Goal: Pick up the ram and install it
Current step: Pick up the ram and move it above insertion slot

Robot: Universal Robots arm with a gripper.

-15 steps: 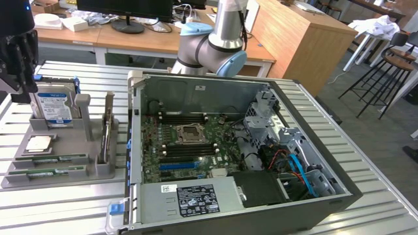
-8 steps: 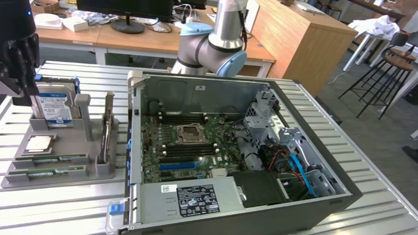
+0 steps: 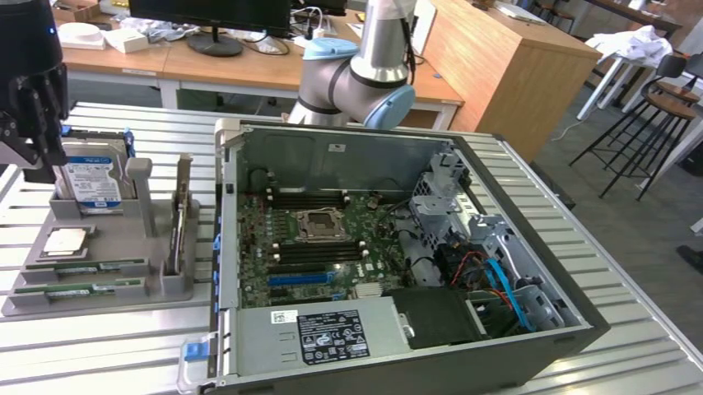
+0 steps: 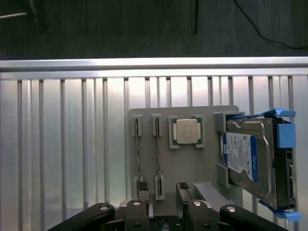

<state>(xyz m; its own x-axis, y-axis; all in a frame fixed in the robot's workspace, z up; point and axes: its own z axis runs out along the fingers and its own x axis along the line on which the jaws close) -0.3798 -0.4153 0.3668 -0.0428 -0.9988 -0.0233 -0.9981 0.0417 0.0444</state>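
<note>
Ram (image 4: 158, 159) stands on edge in the tray (image 4: 204, 168), its length running straight toward the gap of the empty, spread claw (image 4: 167, 195).

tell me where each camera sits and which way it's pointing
Exterior view: off the arm, raised beside the slatted table, looking down at the open computer case; the arm's joint and the tool show.
Wrist view: on the wrist, looking straight down on the grey tray; the open tool shows.
Shared: the tray, its hard drive, processor chip and ram sticks.
</note>
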